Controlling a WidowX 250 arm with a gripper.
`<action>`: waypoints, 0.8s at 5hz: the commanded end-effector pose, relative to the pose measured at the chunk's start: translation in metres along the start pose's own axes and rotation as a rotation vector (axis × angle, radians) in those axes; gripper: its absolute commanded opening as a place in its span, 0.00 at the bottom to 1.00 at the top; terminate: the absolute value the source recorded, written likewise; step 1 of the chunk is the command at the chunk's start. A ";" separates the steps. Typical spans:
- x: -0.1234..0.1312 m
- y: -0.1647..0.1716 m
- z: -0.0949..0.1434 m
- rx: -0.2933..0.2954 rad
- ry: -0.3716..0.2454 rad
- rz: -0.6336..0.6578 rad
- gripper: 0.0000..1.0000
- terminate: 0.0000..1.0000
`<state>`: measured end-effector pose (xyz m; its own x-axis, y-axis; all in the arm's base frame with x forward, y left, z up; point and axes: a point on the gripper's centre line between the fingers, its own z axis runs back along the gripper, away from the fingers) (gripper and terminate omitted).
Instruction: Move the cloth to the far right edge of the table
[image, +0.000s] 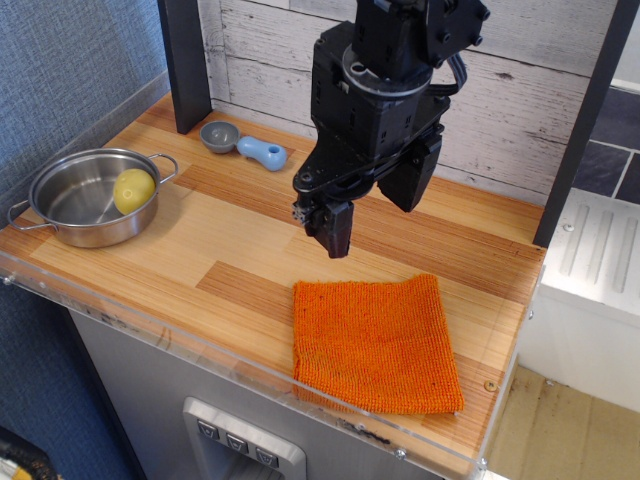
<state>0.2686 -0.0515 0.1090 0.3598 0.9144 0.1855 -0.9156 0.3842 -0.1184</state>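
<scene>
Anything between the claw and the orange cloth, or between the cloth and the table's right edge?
Nothing visible. The claw hangs open above bare wood just behind the cloth. The cloth lies flat near the front right, with only bare table up to the right edge. The pot and scoop sit far left.

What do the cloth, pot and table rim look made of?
Cloth: orange knitted yarn or microfibre, nubby and matte. Pot: polished steel, mirror-like reflections inside. Table rim: clear acrylic-looking plastic, see-through with glossy edges.
</scene>
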 end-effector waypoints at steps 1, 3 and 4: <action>0.000 0.000 0.000 0.000 0.000 0.000 1.00 0.00; -0.007 0.000 -0.015 0.045 -0.001 -0.283 1.00 0.00; -0.011 0.001 -0.020 0.050 -0.017 -0.451 1.00 0.00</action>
<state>0.2645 -0.0597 0.0803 0.7347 0.6488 0.1984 -0.6672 0.7439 0.0381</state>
